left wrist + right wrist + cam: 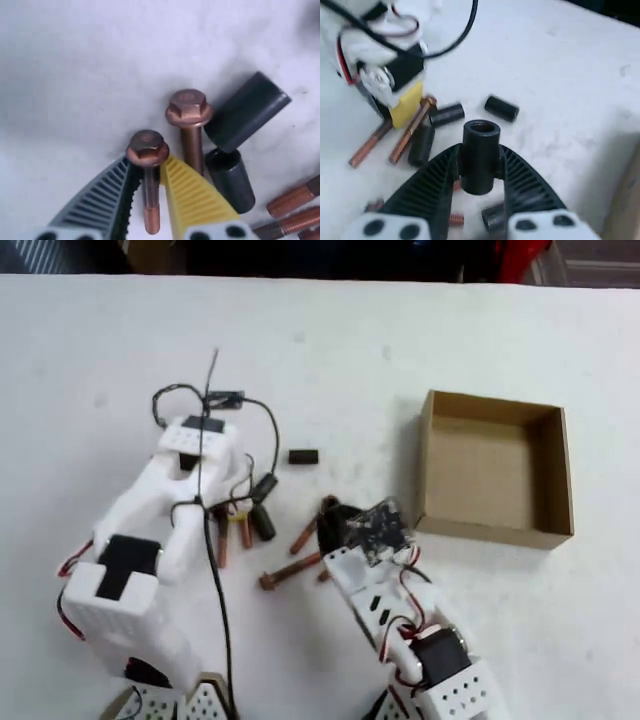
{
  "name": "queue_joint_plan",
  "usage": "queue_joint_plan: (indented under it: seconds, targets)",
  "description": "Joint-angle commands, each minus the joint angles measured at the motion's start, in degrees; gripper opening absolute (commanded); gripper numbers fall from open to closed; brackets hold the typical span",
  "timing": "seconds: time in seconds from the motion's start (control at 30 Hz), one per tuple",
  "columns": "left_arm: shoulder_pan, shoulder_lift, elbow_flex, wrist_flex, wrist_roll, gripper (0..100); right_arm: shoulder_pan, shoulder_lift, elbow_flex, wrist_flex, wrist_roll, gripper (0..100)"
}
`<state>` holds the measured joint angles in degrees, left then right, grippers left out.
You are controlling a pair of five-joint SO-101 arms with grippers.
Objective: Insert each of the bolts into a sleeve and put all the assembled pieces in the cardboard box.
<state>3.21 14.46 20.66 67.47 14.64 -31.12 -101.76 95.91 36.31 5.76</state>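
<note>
The open cardboard box [492, 528] near the right edge of the table [330, 350] shows a bare bottom. The left gripper [147, 167] pinches a bolt [147, 149] just under its head; the right gripper [479, 161] pinches a sleeve [481, 137] around its middle

A white table [420, 330] carries an open cardboard box [492, 530], standing flat. Near the right gripper, copper bolts [290, 571] lie scattered on the surface. Farther from the box, two black sleeves [231, 180] lie close together with another bolt [192, 135] just beside them. A lone sleeve [303, 456] lies apart, between that cluster and the box.
</note>
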Motion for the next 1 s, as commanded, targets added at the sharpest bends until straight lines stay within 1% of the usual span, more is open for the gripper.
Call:
queue_joint_plan:
  seconds: [0.0,0.2,0.43,0.57,0.7,0.77,0.83,0.97]
  targets:
    - [-2.24,-11.12,2.11,0.7,-0.62,2,-0.84,-0.4,0.97,-4.7,-1.49,1.5]
    - [-2.15,-24.48,8.44,0.7,-5.01,2,-1.45,-0.4,0.97,-7.43,-1.85,1.5]
    - [-2.42,-38.55,13.63,0.7,-6.33,2,-9.1,-0.4,0.97,-11.47,-1.85,1.5]
    - [-2.33,-46.55,16.7,0.7,-6.33,2,-9.8,-0.4,0.97,-15.69,-2.02,1.5]
    - [-2.07,-54.11,19.6,0.53,-6.33,2,-9.8,-0.22,0.97,-18.77,-9.58,1.5]
    - [-2.07,-57.63,21.36,-0.62,-6.33,2,-9.8,0.04,0.97,-18.51,-11.6,1.5]
    - [-2.07,-61.14,24.0,-2.81,-6.33,2,-9.8,0.04,0.97,-18.42,-11.52,1.5]
    - [-2.07,-68.26,30.33,-11.69,-6.33,2,-9.89,0.04,0.97,-17.27,-11.96,1.5]
